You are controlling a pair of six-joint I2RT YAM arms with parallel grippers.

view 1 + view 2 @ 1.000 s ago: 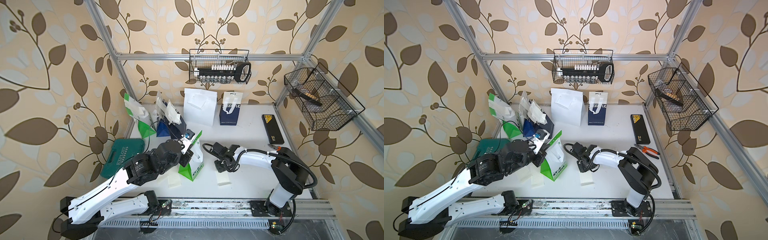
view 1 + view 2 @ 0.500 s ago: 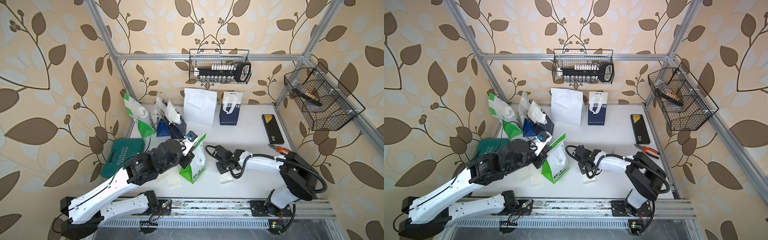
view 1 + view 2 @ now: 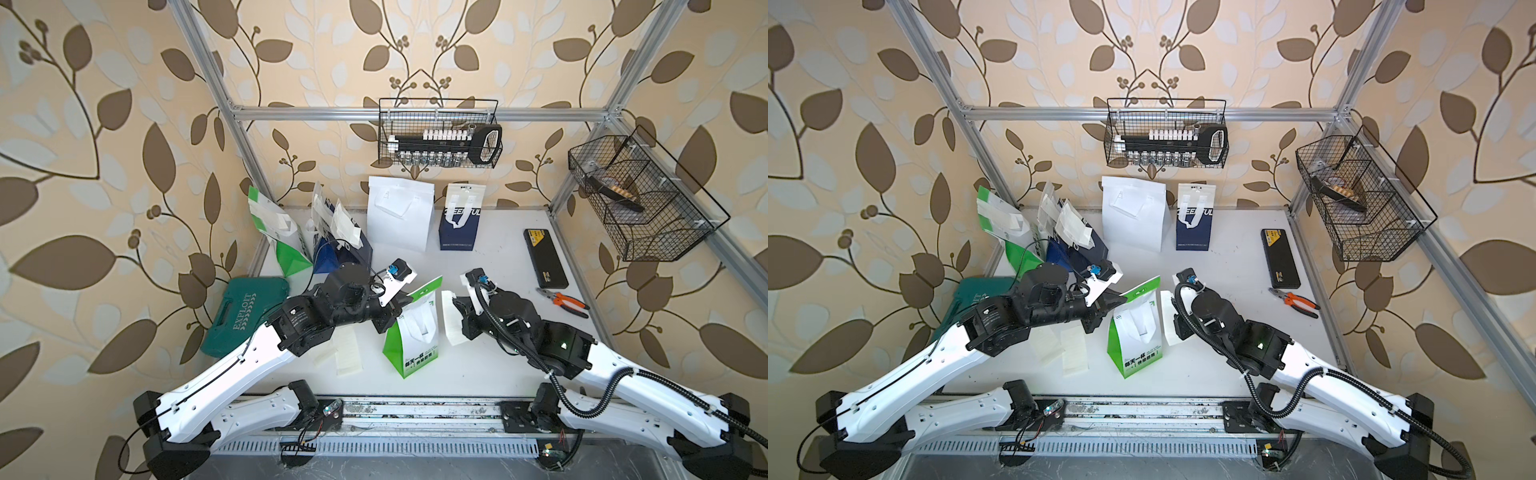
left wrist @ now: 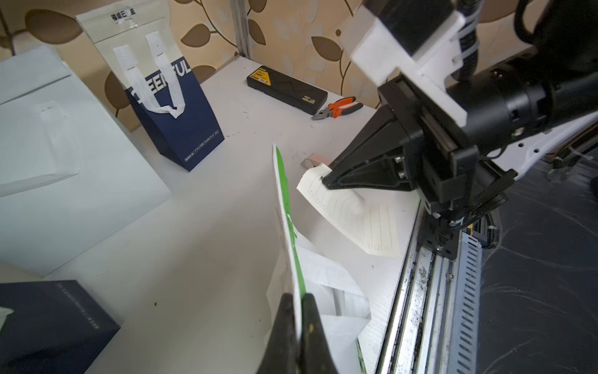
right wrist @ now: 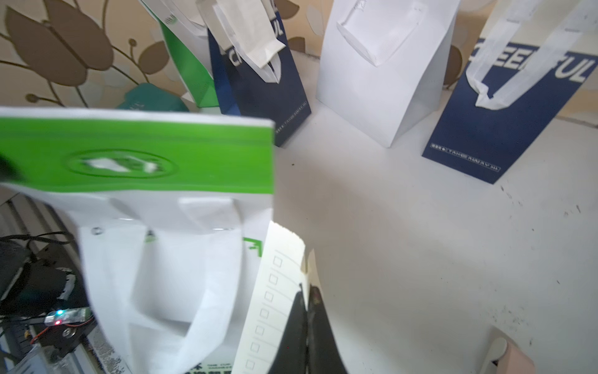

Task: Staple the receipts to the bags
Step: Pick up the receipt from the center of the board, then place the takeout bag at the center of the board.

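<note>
Both clamped: left tool (image 4: 296, 302) on the green-and-white bag (image 3: 417, 332), right tool (image 5: 306, 291) on a receipt (image 5: 273, 291), seemingly airborne.

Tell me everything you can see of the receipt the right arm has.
The receipt is a pale cream paper slip printed with a column of small squares and faint lines. The right gripper is shut on a long edge near one end, holding it raised and slightly curled beside the green-and-white bag. Whether the two touch is unclear.
</note>
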